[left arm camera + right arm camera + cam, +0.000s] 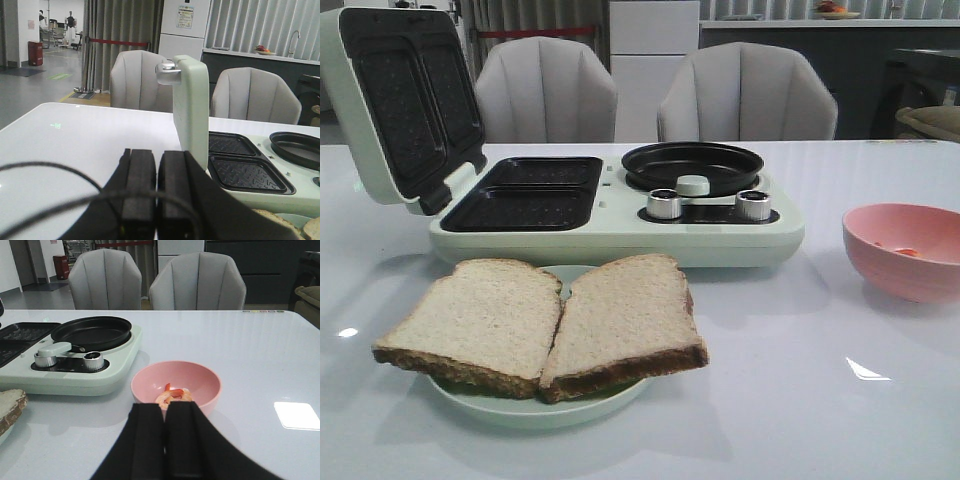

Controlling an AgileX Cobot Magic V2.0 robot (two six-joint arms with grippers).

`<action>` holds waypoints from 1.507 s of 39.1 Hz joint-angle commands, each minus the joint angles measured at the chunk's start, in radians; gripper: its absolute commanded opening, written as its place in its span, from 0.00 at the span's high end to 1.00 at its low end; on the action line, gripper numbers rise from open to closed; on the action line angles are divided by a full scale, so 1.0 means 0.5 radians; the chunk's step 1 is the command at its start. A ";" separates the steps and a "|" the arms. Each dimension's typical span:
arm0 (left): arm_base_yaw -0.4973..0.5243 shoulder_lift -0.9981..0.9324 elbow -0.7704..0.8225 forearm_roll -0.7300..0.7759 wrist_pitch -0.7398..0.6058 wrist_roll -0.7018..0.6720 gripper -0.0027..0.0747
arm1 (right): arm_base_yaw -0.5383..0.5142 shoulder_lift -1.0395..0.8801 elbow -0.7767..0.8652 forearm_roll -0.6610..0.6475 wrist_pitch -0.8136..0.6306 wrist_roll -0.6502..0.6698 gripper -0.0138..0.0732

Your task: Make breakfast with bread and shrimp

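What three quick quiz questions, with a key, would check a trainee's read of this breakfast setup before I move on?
1. True or false: the bread sits in the waffle wells.
2. Where is the shrimp? A) in the pan B) in the pink bowl C) on the plate
3. Fill in: the sandwich maker's lid stands ____.

Key
1. False: both slices lie side by side on the plate.
2. B: the right wrist view shows it inside the bowl, just ahead of the part-open right hand.
3. Open: it is tipped up at the left end; the left hand is part open and empty.
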 commanded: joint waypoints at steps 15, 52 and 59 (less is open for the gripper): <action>-0.009 -0.032 0.042 -0.013 -0.166 -0.009 0.82 | -0.007 -0.040 -0.032 -0.003 -0.172 -0.023 0.69; -0.012 0.667 -1.129 0.290 0.591 -0.005 0.82 | -0.007 -0.040 -0.032 -0.003 -0.172 -0.023 0.69; -0.059 0.783 -1.111 0.289 0.569 -0.005 0.82 | -0.007 -0.040 -0.032 -0.003 -0.172 -0.023 0.69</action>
